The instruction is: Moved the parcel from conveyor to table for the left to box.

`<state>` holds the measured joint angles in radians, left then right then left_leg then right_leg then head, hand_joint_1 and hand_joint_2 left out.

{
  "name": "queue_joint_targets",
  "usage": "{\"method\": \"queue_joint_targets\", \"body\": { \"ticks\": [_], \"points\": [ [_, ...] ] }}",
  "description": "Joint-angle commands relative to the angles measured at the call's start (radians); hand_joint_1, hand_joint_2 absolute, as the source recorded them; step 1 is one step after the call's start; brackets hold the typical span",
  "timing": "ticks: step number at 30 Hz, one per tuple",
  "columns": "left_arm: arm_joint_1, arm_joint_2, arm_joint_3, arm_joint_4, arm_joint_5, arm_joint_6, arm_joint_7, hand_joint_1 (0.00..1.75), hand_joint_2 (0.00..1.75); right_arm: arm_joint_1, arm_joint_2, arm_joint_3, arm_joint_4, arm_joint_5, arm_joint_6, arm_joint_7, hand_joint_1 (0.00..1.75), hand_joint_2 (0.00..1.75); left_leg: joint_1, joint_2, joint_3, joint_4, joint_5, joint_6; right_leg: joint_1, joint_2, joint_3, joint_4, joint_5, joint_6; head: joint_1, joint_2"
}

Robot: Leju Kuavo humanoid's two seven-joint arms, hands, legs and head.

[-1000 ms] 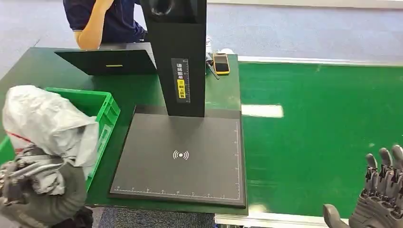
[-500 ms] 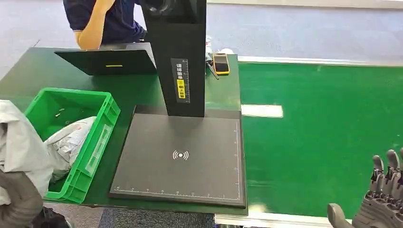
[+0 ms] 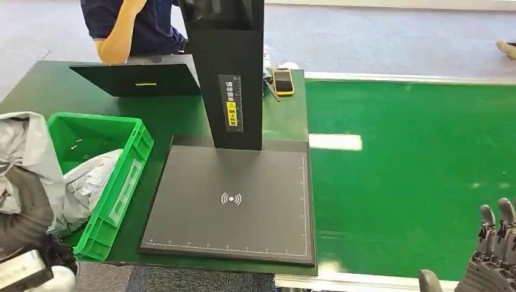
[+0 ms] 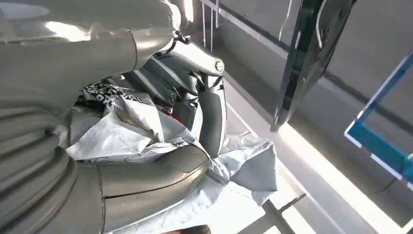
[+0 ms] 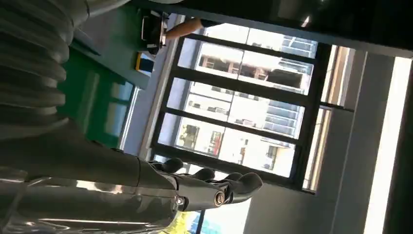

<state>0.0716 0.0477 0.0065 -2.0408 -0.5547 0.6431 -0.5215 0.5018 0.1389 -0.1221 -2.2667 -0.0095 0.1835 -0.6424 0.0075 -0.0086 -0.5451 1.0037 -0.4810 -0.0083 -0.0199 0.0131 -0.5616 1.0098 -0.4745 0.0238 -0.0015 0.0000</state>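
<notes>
conveyor point(image 3: 414, 176): big green belt on the right side of the head view, w/ a pale glare patch near the table edge.
table point(image 3: 55, 91): dark green, butts up against the belt. Person in a dark blue top point(image 3: 131, 24) sits at the far side.
scanner pad point(image 3: 231, 204): flat black slab w/ a wireless mark in the middle & a black upright post point(image 3: 228, 73) rising from its back edge; yellow label on the post.
laptop-ish black panel point(image 3: 143, 78): far end of the table, just beside the post.
crate point(image 3: 131, 161): green plastic bin at the table's near-left corner. Inside: one grey poly-bag parcel lying vs the near wall, plus a few tiny scraps on the floor of it, too small to ID.
parcel point(image 3: 24, 143): crumpled grey poly bag, held up at the crate's left edge, partly over it.
left hand point(image 4: 160, 126): wrapped around the parcel, thumb and fingers clamping the plastic; printed label peeks out btwn them.
right hand point(image 3: 496, 255): low over the belt's near-right corner, fingers up & apart, nothing in it.
yellow handheld point(image 3: 283, 81): far table edge, right of the post.
</notes>
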Motion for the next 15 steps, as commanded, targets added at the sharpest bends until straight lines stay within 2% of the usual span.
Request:
{"method": "queue_joint_targets", "body": {
  "ticks": [1, 4, 10, 15],
  "points": [
    [-0.153, 0.055, 0.032, 0.235, -0.052, -0.055, 0.052, 1.75, 1.75, 0.016, 0.013, 0.037, 0.012, 0.028, -0.023, 0.005, 0.00, 1.75, 0.001, -0.003, 0.001, -0.003, 0.003, 0.000, 0.002, -0.005, 0.002, -0.003, 0.001, -0.003, 0.000, 0.000],
    [-0.220, 0.062, 0.016, 0.296, -0.106, -0.087, 0.089, 1.75, 1.75, -0.003, -0.001, 0.050, 0.033, 0.035, -0.037, 0.016, 0.00, 1.75, 0.000, -0.003, 0.000, -0.001, 0.002, 0.000, 0.001, -0.004, 0.002, -0.001, 0.001, -0.001, 0.000, 0.000],
    [-0.222, 0.064, 0.013, 0.301, -0.118, -0.095, 0.101, 1.75, 1.75, -0.006, -0.006, 0.053, 0.037, 0.037, -0.041, 0.019, 0.00, 1.75, 0.001, -0.001, 0.001, -0.002, 0.002, 0.000, 0.001, -0.002, 0.002, -0.003, 0.002, -0.002, 0.000, 0.000],
    [-0.345, 0.068, -0.022, 0.401, -0.200, -0.138, 0.167, 1.75, 1.75, -0.027, -0.018, 0.077, 0.062, 0.046, -0.059, 0.031, 0.00, 1.75, 0.001, -0.004, 0.000, -0.001, 0.003, 0.000, 0.002, -0.006, 0.002, -0.002, 0.001, -0.002, 0.000, 0.000]
  ]
}}
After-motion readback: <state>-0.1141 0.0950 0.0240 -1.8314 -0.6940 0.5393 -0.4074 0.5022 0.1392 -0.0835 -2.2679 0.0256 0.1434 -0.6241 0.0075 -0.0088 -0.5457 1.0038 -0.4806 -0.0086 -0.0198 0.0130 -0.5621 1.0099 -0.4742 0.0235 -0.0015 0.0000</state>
